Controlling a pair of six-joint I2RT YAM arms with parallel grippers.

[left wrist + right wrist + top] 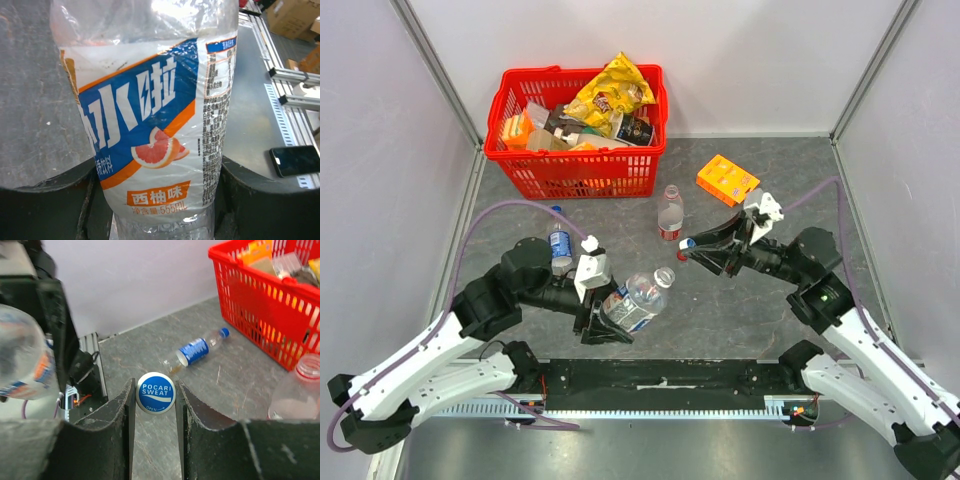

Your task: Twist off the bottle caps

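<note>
Grey table [740,310] bears basket [580,176], orange box [727,180], red-labelled bottle [670,215], blue-labelled bottle [560,246]

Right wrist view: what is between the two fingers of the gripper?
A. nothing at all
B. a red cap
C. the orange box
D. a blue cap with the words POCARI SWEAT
D: the right gripper is shut on a blue cap, whose top reads POCARI SWEAT.

White-black arms [420,360], purple cables [510,203]
</note>
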